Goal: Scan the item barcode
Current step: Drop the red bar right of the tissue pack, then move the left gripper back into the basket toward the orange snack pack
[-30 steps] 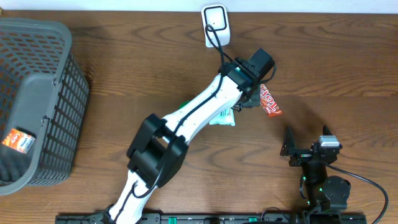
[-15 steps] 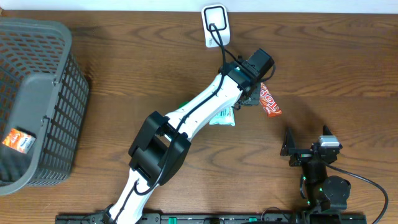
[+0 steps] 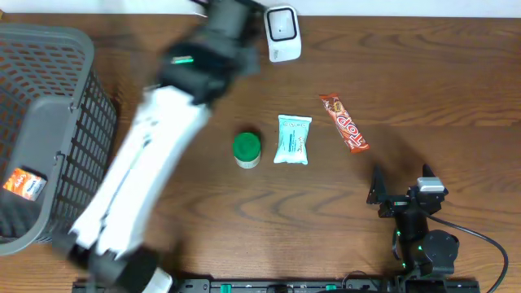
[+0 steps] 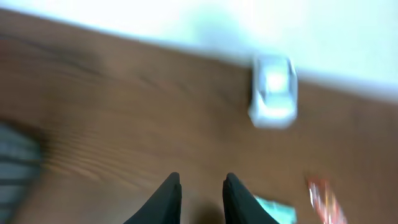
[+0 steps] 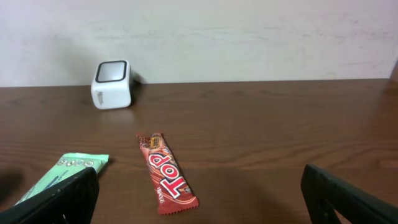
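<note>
Two robot arms work over one brown wooden table [image 3: 456,89], and one small white scanner [image 3: 282,34] stands at its far edge, serving as the landmark. Three loose items lie on the table on the near side of the scanner, none of them touching another or either arm. One red candy bar [image 3: 343,123], the item whose barcode is to be read, lies flat, nearer than the scanner and to its right, apart from it and held by nothing. One pale green packet [image 3: 292,139] lies almost straight in front of the scanner, just left of the bar. One round tub with a green lid [image 3: 247,150] sits left of the packet. One grey mesh basket [image 3: 77,155] stands far to the scanner's left, with one orange packet [image 3: 23,184] inside it. The left gripper [image 4: 201,180] appears blurred just left of the scanner, above the table; its fingers are drawn together and carry nothing. The right gripper [image 5: 199,177] rests well to the near right of the scanner, its jaws spread wide and empty, facing the candy bar.
</note>
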Controlling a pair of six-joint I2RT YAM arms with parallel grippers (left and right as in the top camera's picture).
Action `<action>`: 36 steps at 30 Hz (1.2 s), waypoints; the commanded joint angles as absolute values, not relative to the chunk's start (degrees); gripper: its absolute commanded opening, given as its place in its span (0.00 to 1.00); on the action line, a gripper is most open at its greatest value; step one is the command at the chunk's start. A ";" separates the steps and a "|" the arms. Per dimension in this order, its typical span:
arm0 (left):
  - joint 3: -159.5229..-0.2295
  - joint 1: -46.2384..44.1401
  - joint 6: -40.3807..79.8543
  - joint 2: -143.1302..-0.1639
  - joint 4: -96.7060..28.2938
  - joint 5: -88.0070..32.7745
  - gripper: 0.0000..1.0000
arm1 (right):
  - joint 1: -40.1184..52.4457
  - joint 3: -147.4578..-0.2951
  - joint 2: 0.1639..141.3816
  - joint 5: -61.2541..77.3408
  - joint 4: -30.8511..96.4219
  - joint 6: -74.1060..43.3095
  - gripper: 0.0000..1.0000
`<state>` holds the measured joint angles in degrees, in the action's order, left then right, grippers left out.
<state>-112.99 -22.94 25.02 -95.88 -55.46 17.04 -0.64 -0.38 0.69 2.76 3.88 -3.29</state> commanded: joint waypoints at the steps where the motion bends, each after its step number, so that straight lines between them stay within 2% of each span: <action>1: -113.65 -13.72 24.23 -90.26 -56.99 20.25 0.25 | -0.32 -0.32 0.49 2.66 4.10 -3.81 0.99; 4: -113.65 -3.57 26.74 -87.42 -60.29 20.23 0.25 | -0.32 -0.32 0.49 2.66 4.10 -3.81 0.99; 5: -113.65 0.08 27.92 -86.98 -62.11 20.23 0.30 | -0.32 -0.32 0.49 2.66 4.10 -3.79 0.99; 6: -113.65 2.85 28.95 -86.78 -63.79 20.23 0.35 | -0.32 -0.32 0.49 2.66 4.10 -3.79 0.99; 9: -113.25 11.09 32.36 -86.94 -69.19 20.21 0.63 | -0.32 -0.32 0.49 2.66 4.10 -3.81 0.99; 13: -109.84 21.58 39.94 -87.02 -74.19 20.21 0.65 | -0.32 -0.32 0.49 2.66 4.10 -3.81 0.99; 18: -102.87 29.21 43.64 -87.02 -73.19 20.23 0.65 | -0.32 -0.32 0.49 2.66 4.10 -3.81 0.99; 31: -77.52 40.84 41.08 -87.02 -55.07 20.23 0.66 | -0.32 -0.32 0.49 2.66 4.10 -3.81 0.99; 36: -73.54 44.64 34.24 -87.13 -48.53 20.21 0.76 | -0.32 -0.32 0.49 2.66 4.10 -3.81 0.99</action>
